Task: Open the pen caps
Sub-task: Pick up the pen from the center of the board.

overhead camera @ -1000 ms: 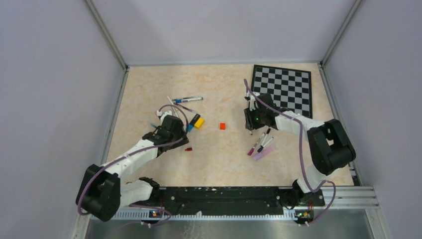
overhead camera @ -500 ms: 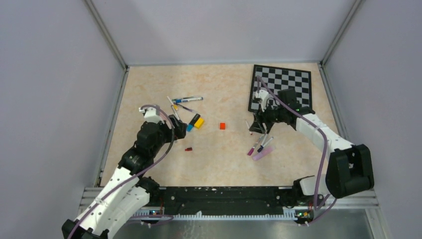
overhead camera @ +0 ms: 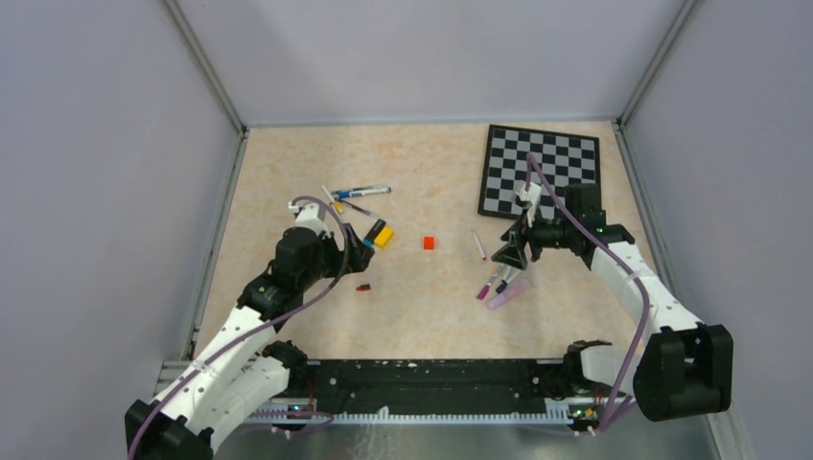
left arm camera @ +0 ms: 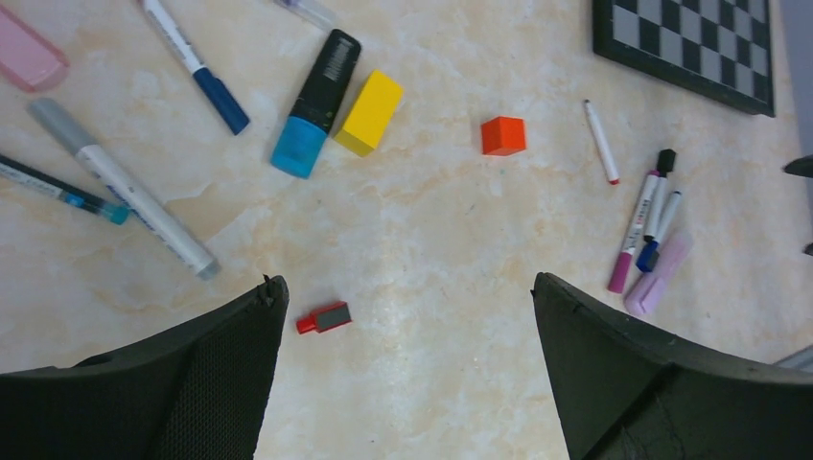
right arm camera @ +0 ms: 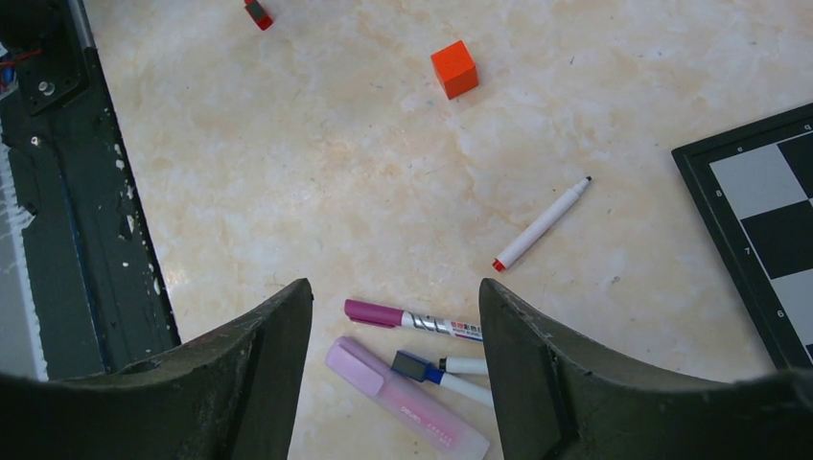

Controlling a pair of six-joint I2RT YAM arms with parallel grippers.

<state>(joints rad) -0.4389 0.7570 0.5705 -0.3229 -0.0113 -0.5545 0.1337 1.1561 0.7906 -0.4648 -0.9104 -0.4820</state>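
Beige marbled table point(overhead camera: 422, 316), with pens scattered in two groups. The right gripper point(right arm camera: 395, 285) is seen part open with nothing held; the left gripper point(left arm camera: 407, 283) is wide and empty.

At 6 o'clock under the right jaws, four capped pens are bunched: magenta pen point(right arm camera: 412, 319), blue-capped pen point(right arm camera: 436, 371), black-capped pen, pink highlighter point(right arm camera: 403, 398). A thin red-tipped pen point(right arm camera: 540, 225) lies apart at 2 o'clock.

Step judged: a capped pen is to be picked up. The magenta pen is best taken mid-barrel, so that the cap end is left free for the other gripper. Its neighbours lie close and should not be nudged.

A loose red cap point(left arm camera: 323, 317) and the cyan-capped highlighter point(left arm camera: 316, 103) at 11 o'clock are shown most plainly by the left wrist view. Overhead, the bunch is partly hidden by the right gripper.
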